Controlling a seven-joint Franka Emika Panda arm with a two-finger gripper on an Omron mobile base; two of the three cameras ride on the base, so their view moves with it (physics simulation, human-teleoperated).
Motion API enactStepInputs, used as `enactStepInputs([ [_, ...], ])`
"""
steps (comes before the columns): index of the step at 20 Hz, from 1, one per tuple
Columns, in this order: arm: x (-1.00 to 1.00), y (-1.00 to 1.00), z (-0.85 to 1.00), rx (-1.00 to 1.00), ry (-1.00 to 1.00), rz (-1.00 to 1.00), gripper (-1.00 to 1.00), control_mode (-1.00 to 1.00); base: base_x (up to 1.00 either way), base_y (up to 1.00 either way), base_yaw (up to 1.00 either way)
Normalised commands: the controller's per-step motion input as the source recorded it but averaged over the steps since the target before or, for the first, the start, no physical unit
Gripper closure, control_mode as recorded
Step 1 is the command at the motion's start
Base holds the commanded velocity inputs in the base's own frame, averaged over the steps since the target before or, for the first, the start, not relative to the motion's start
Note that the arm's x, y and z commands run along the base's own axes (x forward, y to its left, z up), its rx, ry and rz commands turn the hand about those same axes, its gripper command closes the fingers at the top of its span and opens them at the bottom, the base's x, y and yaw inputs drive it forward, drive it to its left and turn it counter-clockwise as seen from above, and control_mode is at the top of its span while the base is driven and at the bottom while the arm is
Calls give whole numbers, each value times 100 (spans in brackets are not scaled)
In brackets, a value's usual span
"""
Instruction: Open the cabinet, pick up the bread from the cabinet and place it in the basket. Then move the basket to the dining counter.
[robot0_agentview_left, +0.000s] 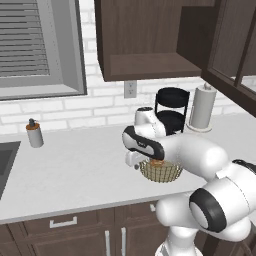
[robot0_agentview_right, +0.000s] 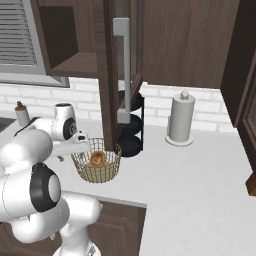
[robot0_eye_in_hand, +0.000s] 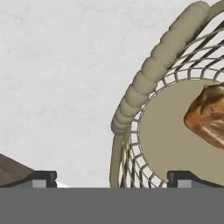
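Observation:
The basket (robot0_agentview_left: 161, 171) (robot0_agentview_right: 97, 169) of tan wire mesh stands on the grey worktop near its front edge. The golden-brown bread (robot0_agentview_right: 97, 158) (robot0_eye_in_hand: 209, 117) lies inside it on the pale bottom. My gripper (robot0_eye_in_hand: 113, 177) is open and straddles the basket's left rim (robot0_eye_in_hand: 144, 74), one fingertip (robot0_eye_in_hand: 43, 177) outside and the other (robot0_eye_in_hand: 181, 177) inside; nothing is gripped. The cabinet (robot0_agentview_left: 150, 40) above stands open with a bare shelf, and its door with the silver bar handle (robot0_agentview_right: 123, 70) is swung out over the basket. The dining counter is out of view.
A black tiered rack (robot0_agentview_left: 172, 107) and a paper towel roll (robot0_agentview_left: 202, 106) stand behind the basket by the wall. A soap dispenser (robot0_agentview_left: 34, 133) and the sink's corner (robot0_agentview_left: 6, 155) are at the left. The open door's edge (robot0_agentview_right: 107, 100) hangs high over the basket.

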Motion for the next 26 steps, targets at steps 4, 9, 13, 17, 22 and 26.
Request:
enactStepInputs([
  [4,20,0,-27,-7,-13,0,-100,-100,0,0,0],
  [9,8,0,-24,-5,-17,0,-100,-100,0,0,0],
  [13,-11,-5,-16,-1,-17,1,-100,-100,0,0,0],
  [17,-10,-9,-1,0,-8,0,-100,-100,0,0,0],
  [22,-5,0,-12,0,0,0,100,-100,0,0,0],
  [26,-9,-1,-7,0,0,0,100,-100,0,0,0],
])
